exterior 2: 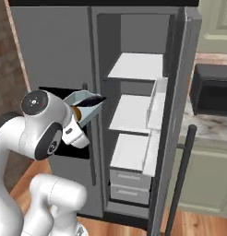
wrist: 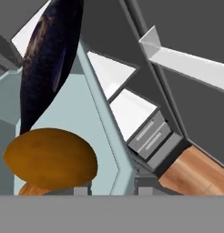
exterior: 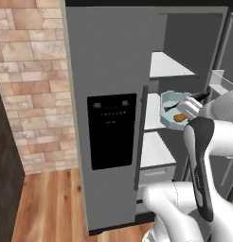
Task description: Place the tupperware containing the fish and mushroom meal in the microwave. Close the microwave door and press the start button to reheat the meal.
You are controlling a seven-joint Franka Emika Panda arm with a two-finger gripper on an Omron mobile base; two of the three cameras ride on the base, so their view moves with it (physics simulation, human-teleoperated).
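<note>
The step in hand appears to be carrying the meal away from the open refrigerator [exterior 2: 134, 115]: the tupperware [exterior: 173, 109] hangs in the air at the front of the refrigerator's opening, level with its middle shelf [exterior 2: 131, 113], touching no shelf. The gripper [exterior: 187, 109] has the tub at its tips and the jaws look clamped on its near wall, since nothing else supports it; the contact itself is hidden in the hand view.

The tub is tipped, its open mouth turned partly sideways and up instead of level. Inside, the orange-brown chunk [wrist: 50, 159] lies nearest the jaws, and the thin dark strip [wrist: 48, 59] runs lengthwise away from them, its far end poking past the tub's rim.

The microwave [exterior 2: 211, 90] stands on the worktop [exterior 2: 205, 126] beyond the refrigerator's open door [exterior 2: 173, 133], well apart from the jaws. The next move seems to call for clearing that door, bringing the tub across to the microwave, and keeping it level enough that the food stays in.
</note>
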